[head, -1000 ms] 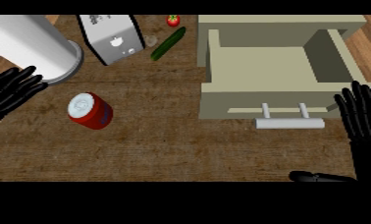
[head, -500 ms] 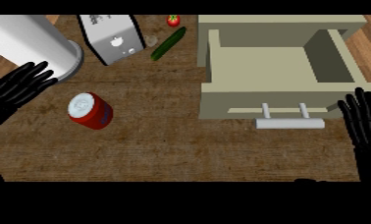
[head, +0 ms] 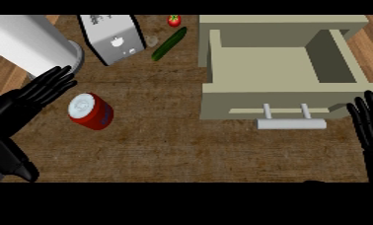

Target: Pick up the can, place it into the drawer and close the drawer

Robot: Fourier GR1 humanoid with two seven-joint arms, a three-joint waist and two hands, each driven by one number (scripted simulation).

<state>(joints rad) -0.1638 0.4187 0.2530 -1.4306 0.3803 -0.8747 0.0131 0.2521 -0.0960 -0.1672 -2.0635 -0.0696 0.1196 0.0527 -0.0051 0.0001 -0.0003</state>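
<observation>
- Can [head: 91, 111]: red, white top, on the counter [head: 182, 150] in its left part, nearer the left edge than the middle. White top shows to the upper left and the red side to the lower right. It reads as standing, long axis up toward the viewer, though a slight tilt cannot be ruled out.
- Left hand [head: 30, 98]: comes in at the counter's left edge, fingers straight and spread wide, holding nothing. Fingertips point to the upper right. Can sits just right of the palm and just below the fingertips, near but apart, with no contact visible.
- Right hand [head: 362, 120]: at the counter's right edge, fingers straight and up, resting, holding nothing. It is just beside the right end of the handle [head: 291, 124] and well apart from the can.
- Drawer [head: 280, 68]: pulled open in the right half of the counter, handle facing the near edge.
- Judgement: left hand is plainly the nearer one. The grasp likely calls for moving right and slightly down, then curling around the red side.
- Carry path would run rightward across bare counter to the drawer.
- Toaster [head: 113, 39], white cylinder [head: 36, 46] and cucumber [head: 169, 44] lie toward the far edge, off that path.
</observation>
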